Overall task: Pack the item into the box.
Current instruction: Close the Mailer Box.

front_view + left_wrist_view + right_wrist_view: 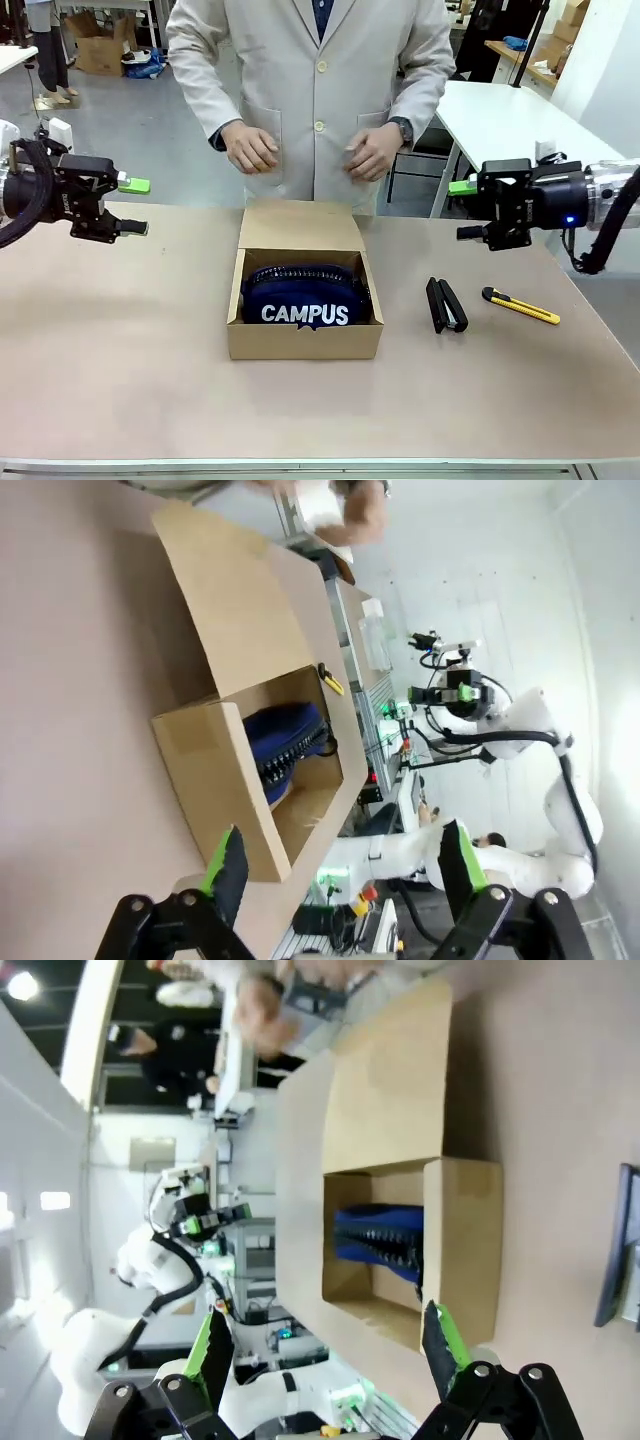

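The box (300,343) sits near the middle of the counter (120,340), its lid flap (300,226) folded back and lying open toward the person at the far side. The item (305,298), a navy pouch with white "CAMPUS" lettering facing the robot, lies inside the box and fills nearly its whole width, with its zip running along the top. The left gripper (133,207) hangs above the counter well to the left of the box, its green-padded fingers spread wide with nothing between them. The right gripper (466,210) hovers at about the same height on the other side, also spread wide and holding nothing. Both point inward toward the box. On the counter to the right of the box lies a black stapler (446,305), and just beyond it, a little apart, a yellow utility knife (520,305). The person stands behind the box in a light coat, with both hands (250,148) raised in front of the body, clear of the lid. In the left wrist view the pouch (285,742) shows dark blue against the box's inner cardboard wall.
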Robot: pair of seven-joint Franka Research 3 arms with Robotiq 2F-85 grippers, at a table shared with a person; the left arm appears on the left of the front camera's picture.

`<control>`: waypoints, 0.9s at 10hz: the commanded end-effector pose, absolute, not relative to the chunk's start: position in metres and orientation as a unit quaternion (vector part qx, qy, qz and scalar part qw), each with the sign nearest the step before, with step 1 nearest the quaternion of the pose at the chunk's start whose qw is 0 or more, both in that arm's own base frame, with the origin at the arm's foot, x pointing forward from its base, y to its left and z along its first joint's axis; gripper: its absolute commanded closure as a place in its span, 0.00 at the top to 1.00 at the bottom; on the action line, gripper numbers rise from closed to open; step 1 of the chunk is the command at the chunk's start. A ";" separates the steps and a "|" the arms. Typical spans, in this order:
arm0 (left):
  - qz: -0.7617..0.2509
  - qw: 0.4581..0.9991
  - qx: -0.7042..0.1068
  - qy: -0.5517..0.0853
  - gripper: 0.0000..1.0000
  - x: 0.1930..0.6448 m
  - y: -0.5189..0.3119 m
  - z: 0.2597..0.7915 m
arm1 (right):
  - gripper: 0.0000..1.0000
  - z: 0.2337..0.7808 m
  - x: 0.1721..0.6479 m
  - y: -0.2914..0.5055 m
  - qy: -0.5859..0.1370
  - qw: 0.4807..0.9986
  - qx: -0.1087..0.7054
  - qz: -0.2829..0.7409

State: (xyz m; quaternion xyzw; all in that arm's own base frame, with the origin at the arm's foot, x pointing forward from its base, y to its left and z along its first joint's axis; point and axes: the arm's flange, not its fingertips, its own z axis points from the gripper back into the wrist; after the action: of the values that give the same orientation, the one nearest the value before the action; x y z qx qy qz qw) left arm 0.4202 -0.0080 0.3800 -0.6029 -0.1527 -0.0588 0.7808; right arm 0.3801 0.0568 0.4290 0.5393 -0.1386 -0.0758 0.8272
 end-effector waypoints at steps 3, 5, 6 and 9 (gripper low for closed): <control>-0.069 0.780 -0.603 -0.153 1.00 0.421 -0.008 0.385 | 1.00 0.436 0.380 0.047 -0.151 0.823 0.542 -0.081; 0.027 0.783 -0.603 -0.150 1.00 0.474 -0.038 0.351 | 1.00 0.402 0.422 0.067 -0.035 0.853 0.517 -0.065; 0.039 0.780 -0.604 -0.159 1.00 0.489 -0.046 0.343 | 1.00 0.387 0.437 0.073 -0.006 0.852 0.519 -0.060; 0.068 0.789 -0.597 -0.125 1.00 0.532 -0.059 0.310 | 1.00 0.348 0.478 0.102 0.004 0.846 0.529 -0.063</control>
State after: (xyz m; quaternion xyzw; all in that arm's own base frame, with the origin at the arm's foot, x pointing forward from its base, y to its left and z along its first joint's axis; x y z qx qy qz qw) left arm 0.5167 -0.0561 0.3110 -0.5947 -0.1352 0.0586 0.7903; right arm 0.4593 0.0950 0.3434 0.5234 0.0115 -0.0674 0.8493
